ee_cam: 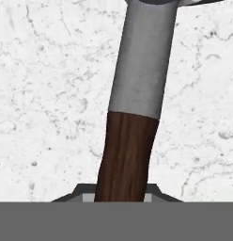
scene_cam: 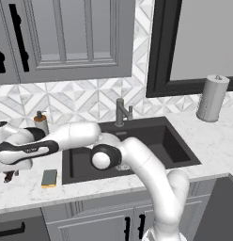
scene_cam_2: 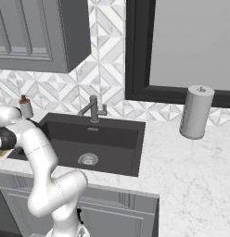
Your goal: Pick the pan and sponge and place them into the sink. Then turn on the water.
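Note:
In the hand view the pan's handle (ee_cam: 135, 70) runs from the top of the frame down to the bottom, grey metal above and reddish-brown wood below. My gripper (ee_cam: 122, 196) is shut on the wooden end, over white marble counter. In the left base view my gripper (scene_cam: 7, 176) is low at the far left edge, and the pan's round body is mostly hidden behind my arm there. The sponge (scene_cam: 49, 178), yellow with a green top, lies on the counter just right of my hand, by the sink's front left corner. The dark sink (scene_cam: 151, 141) is dry under its grey faucet (scene_cam: 120, 112); no water runs.
A soap dispenser (scene_cam: 41, 121) stands behind the sink's left corner. A paper towel roll (scene_cam: 212, 98) stands on the counter at the right. My arm's elbow (scene_cam: 105, 156) hangs over the sink's left half. The drain (scene_cam_2: 88, 159) shows in the basin floor.

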